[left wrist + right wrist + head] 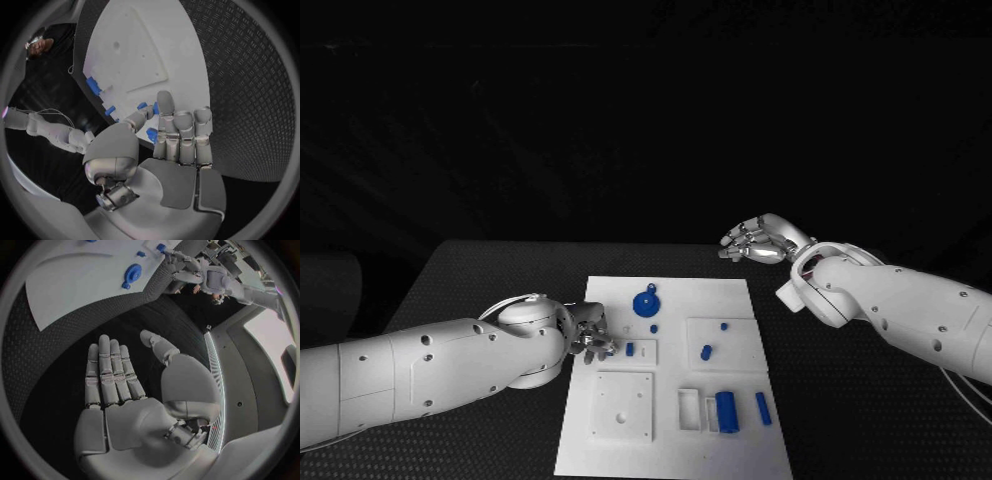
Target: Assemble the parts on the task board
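Note:
The white task board [733,455] lies in the middle of the black table. A round blue part [646,302] rests near its far end, and small blue parts [707,351] stand around its centre. Two long blue parts [727,411] lie near the front right. My left hand [589,337] hovers at the board's left edge, beside a small blue peg [629,349]. In the left wrist view that hand [172,145] has its fingers partly curled, and its thumb tip is close to a blue peg [143,105] without plainly gripping it. My right hand [762,240] floats beyond the board's far right corner, and in its wrist view this hand [122,395] is flat and empty.
A raised white square plate [625,405] with small holes sits at the board's front left, and a white open slot [689,408] lies beside the long parts. In the right wrist view the board [75,285] and its round blue part [131,275] lie ahead. Black ribbed table [488,275] surrounds the board.

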`<state>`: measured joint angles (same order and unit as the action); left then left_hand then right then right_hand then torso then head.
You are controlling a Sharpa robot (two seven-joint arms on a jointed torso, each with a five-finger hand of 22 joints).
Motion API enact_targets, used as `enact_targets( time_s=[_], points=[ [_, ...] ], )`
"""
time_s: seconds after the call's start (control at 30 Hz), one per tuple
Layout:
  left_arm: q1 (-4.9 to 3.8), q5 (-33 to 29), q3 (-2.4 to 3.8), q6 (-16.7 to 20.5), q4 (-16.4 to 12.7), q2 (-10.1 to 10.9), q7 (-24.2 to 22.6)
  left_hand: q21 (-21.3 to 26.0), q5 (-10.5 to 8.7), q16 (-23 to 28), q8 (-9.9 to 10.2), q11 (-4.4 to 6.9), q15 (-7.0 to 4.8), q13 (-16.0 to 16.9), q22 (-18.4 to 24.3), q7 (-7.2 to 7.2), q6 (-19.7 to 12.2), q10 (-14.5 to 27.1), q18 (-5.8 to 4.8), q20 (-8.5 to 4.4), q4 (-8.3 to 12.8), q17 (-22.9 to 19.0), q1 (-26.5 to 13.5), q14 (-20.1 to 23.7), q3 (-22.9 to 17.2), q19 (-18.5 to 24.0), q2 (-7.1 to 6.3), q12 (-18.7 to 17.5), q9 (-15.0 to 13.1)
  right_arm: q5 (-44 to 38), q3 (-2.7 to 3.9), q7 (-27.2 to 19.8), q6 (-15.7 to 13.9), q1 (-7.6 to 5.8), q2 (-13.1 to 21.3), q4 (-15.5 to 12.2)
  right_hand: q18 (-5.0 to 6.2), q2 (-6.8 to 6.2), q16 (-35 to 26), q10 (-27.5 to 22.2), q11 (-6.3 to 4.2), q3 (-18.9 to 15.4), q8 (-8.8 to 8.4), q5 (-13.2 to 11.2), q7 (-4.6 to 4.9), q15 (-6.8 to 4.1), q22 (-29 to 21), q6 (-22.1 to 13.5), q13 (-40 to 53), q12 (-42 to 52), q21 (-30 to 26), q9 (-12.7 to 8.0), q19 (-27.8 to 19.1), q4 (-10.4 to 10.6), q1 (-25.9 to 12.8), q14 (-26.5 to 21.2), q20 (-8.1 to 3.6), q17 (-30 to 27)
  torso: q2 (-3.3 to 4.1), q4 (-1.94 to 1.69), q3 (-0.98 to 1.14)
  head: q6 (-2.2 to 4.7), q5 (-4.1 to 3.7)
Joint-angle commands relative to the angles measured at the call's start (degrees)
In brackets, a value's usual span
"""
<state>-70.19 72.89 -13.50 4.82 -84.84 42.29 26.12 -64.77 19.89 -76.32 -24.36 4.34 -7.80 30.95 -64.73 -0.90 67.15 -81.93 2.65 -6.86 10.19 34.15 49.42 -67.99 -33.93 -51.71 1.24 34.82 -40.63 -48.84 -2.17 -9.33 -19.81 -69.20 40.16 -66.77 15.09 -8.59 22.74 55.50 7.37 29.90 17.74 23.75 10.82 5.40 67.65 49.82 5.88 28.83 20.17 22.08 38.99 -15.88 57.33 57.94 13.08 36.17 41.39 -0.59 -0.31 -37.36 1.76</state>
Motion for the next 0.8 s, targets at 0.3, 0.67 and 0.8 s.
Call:
enact_targets(
  time_s=[0.3, 0.67, 0.8],
  points=[
    [0.37, -0.25, -0.29, -2.14, 0.73, -0.11, 0.54, -0.4, 0.43, -0.23, -0.18, 0.5, -2.25, 0.1, -0.09, 0.07, 0.54, -0.02, 0.63, -7.81, 3.23, 0.08, 0.47, -1.92, -2.96, -0.36, 0.57, 0.22, -0.08, -0.4, 0.01, -0.63, 0.65, 0.02, 0.04, -0.09, -0.28, 0.17, -0.34, 0.29, 0.05, -0.12, 0.14, 0.37, -0.07, 0.19, 0.07, -0.36, -0.11, 0.22, -0.21, -0.06, -0.16, 0.1, -0.47, -0.3, 0.34, 0.07, 0.02, -0.01, -0.04, 0.11, -0.02],
    [0.37, -2.06, -0.29, -3.28, 2.12, -1.27, 0.72, 0.21, -8.69, 0.65, 0.36, 0.0, -2.23, 0.13, -0.25, -0.46, -0.97, 0.96, 0.6, -7.69, -0.09, -0.46, 0.11, -1.12, -3.14, -0.04, -0.6, -0.34, -0.62, -0.4, 0.01, -0.62, 0.56, 0.02, 0.21, -0.2, -0.27, 0.14, -0.36, 0.29, 0.05, -0.14, 0.15, 0.38, -0.06, 0.19, 0.1, -0.37, -0.14, 0.23, -0.24, -0.07, -0.16, 0.1, -0.5, -0.31, 0.35, 0.09, 0.02, 0.01, -0.06, 0.04, -0.17],
    [0.39, -2.15, -0.29, -3.08, 2.58, -1.5, 0.95, 0.51, -11.61, 0.92, 0.68, -0.13, -2.14, 0.08, -0.3, -0.61, -1.42, 1.37, 0.63, -7.7, -2.16, -0.61, -0.67, -0.76, -2.76, 0.17, -3.36, -0.57, -0.89, -0.4, 0.01, -0.62, 0.52, 0.02, 0.25, -0.21, -0.28, 0.09, -0.37, 0.28, 0.06, -0.17, 0.14, 0.39, -0.06, 0.2, 0.11, -0.38, -0.16, 0.23, -0.25, -0.08, -0.17, 0.1, -0.53, -0.32, 0.36, 0.1, 0.03, 0.01, -0.01, 0.03, -0.23]
  ],
)
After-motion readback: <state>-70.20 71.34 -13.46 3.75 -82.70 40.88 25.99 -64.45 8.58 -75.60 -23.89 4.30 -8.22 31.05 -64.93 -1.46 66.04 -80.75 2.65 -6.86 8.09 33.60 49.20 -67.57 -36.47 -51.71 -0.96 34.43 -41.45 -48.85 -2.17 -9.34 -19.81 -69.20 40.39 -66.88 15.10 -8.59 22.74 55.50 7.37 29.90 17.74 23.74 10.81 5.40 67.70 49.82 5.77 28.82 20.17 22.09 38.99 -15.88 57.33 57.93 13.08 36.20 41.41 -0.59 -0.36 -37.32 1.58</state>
